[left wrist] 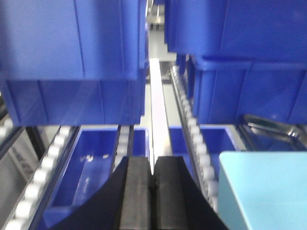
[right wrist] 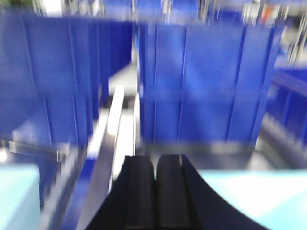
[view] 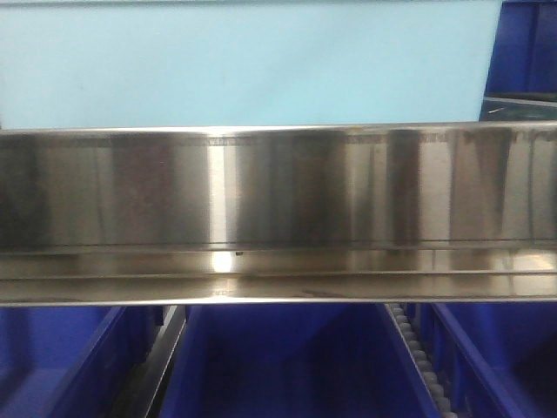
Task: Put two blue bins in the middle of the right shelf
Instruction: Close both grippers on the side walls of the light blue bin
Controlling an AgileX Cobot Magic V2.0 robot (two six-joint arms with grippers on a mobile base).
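A pale sky-blue bin [view: 244,61] fills the top of the front view, standing behind the shiny brushed-metal lip of the shelf level [view: 278,187]. In the left wrist view a pale blue bin corner [left wrist: 264,189] shows at lower right, beside my left gripper [left wrist: 152,165], which is shut and empty. In the blurred right wrist view pale blue surfaces show at lower right [right wrist: 259,191] and lower left [right wrist: 17,191]. My right gripper [right wrist: 155,163] is shut and empty between them.
Dark blue bins [view: 296,361] sit on the level below the lip, with a roller rail [view: 418,357] between them. More dark blue bins [left wrist: 72,52] stand stacked ahead of the left wrist, and others [right wrist: 206,81] ahead of the right wrist, with metal rails [left wrist: 158,115] between.
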